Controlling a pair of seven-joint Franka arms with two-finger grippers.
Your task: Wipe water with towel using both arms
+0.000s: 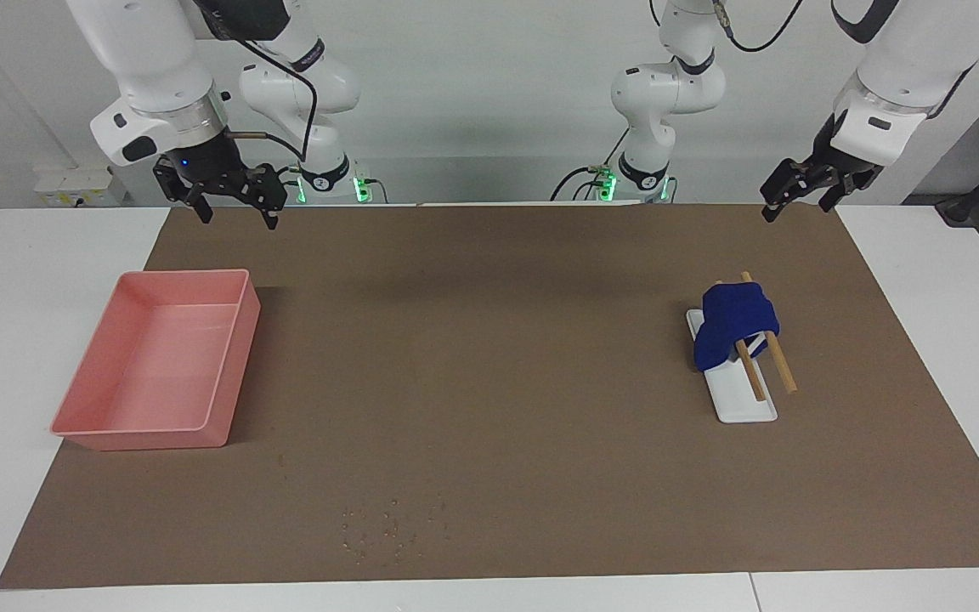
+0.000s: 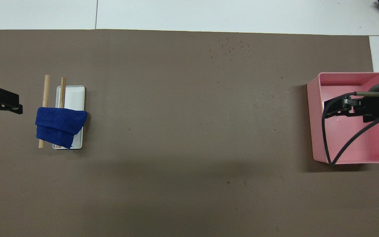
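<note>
In the facing view I see the towel draped over two wooden sticks on a white tray, both hands, left hand and right hand, raised wide and empty; overhead, the towel lies toward the left arm's end of the surface.

My surface is white, and a big brown mat covers most of it. A thin seam runs across the white part. The wall at my end is plain and pale. A white box of sockets sits low on it. Small green lights glow there.
</note>
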